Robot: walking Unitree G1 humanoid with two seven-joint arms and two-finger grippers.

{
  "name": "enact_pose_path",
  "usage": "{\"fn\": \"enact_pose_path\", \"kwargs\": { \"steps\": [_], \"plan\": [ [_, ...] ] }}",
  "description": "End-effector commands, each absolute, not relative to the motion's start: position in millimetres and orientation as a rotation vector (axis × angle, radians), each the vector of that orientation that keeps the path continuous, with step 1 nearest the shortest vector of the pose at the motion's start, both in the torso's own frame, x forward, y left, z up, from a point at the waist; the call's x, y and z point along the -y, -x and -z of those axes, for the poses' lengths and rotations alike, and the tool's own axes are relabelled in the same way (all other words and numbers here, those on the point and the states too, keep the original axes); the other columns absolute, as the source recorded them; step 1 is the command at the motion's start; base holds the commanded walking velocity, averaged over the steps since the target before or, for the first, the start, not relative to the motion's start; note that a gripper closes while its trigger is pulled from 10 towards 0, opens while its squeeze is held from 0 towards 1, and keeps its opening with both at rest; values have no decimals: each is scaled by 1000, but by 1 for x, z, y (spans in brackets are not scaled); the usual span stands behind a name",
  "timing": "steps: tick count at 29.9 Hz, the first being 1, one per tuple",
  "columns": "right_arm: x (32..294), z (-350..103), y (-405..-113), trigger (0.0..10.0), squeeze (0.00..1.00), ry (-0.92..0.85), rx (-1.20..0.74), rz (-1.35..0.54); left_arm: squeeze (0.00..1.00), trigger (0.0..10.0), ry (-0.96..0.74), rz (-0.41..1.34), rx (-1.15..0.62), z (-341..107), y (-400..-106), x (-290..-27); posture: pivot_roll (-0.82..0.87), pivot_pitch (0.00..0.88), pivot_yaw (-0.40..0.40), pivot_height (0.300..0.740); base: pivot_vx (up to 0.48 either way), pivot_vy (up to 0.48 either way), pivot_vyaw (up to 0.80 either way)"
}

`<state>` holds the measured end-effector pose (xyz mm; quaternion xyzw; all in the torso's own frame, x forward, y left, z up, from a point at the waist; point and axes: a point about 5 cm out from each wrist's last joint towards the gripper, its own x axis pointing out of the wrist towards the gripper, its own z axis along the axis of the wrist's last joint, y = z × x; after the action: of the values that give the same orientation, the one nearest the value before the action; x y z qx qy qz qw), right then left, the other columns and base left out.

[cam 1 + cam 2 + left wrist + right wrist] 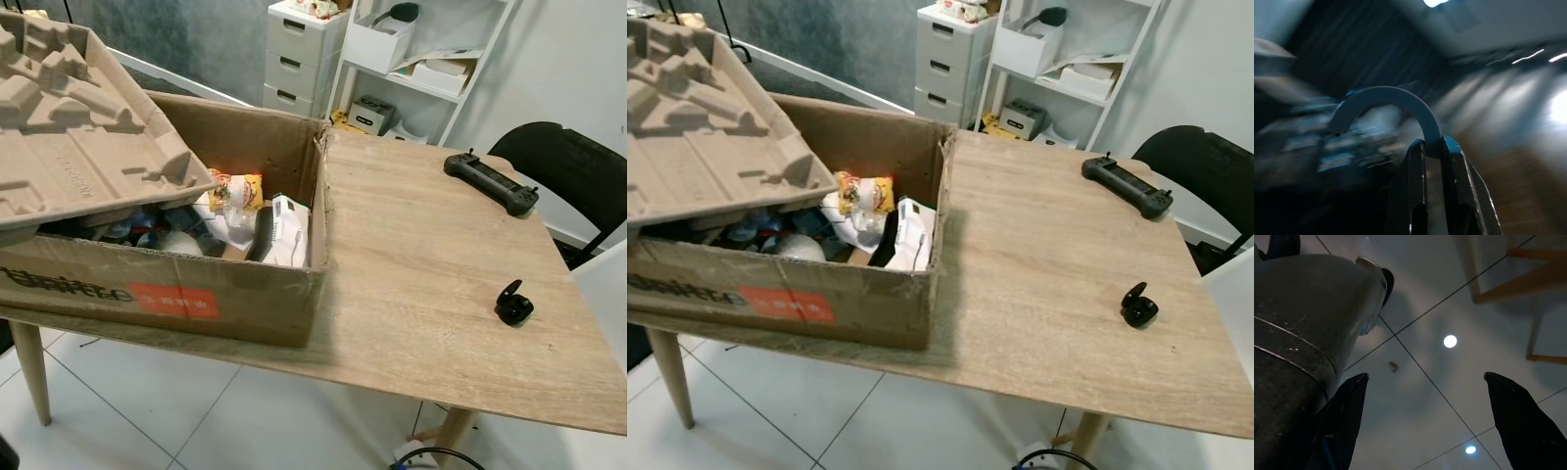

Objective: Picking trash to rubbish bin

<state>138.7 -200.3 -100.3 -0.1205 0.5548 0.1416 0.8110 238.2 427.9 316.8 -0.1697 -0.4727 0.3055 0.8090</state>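
A big cardboard box (225,299) stands on the left part of the wooden table (421,245), holding trash: a yellow snack wrapper (238,188), a white packet (287,230) and crumpled bags. A moulded pulp tray (69,117) lies tilted over its left side. In the blurred left wrist view my left gripper (1432,147) is shut on a blue curved plastic piece (1386,95). My right gripper (1425,375) hangs open over the tiled floor (1449,396), beside a grey metal cylinder (1298,323), with nothing between its fingers.
A black handheld controller (492,182) lies at the table's far right and a small black case (513,304) near its right edge. Behind stand a black chair (568,171), white drawers (299,54) and a white shelf (421,69). White floor tiles lie below.
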Motion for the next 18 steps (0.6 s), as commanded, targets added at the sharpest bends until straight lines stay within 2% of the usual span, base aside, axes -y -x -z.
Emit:
{"fn": "enact_pose_path", "kwargs": {
  "steps": [1, 2, 6, 12, 15, 18],
  "plan": [
    [202, 101, -136, 10000, 0, 245, -1194, -290, 0, 10000, 343, -533, 1089, -340, -235, -420, 122, 64, -62, 740, 0, 0, 0],
    [201, 101, -137, 10000, 0, 242, -1192, -289, 0, 10000, 367, -384, 1179, -361, -232, -402, 118, 60, -62, 740, 0, 0, 0],
    [200, 101, -137, 10000, 0, 240, -1192, -288, 0, 10000, 371, -286, 1246, -376, -225, -391, 120, 59, -63, 740, 0, 0, 0],
    [198, 101, -137, 10000, 0, 241, -1193, -292, 0, 10000, 346, -235, 1295, -388, -213, -394, 124, 61, -65, 740, 0, 0, 0],
    [198, 102, -136, 10000, 0, 242, -1194, -293, 0, 10000, 403, -129, 1302, -390, -211, -391, 130, 61, -66, 740, 0, 0, 0],
    [198, 102, -135, 10000, 0, 247, -1196, -297, 0, 10000, 388, 198, 1203, -387, -222, -357, 132, 63, -65, 740, 0, 0, 0]
  ]
}}
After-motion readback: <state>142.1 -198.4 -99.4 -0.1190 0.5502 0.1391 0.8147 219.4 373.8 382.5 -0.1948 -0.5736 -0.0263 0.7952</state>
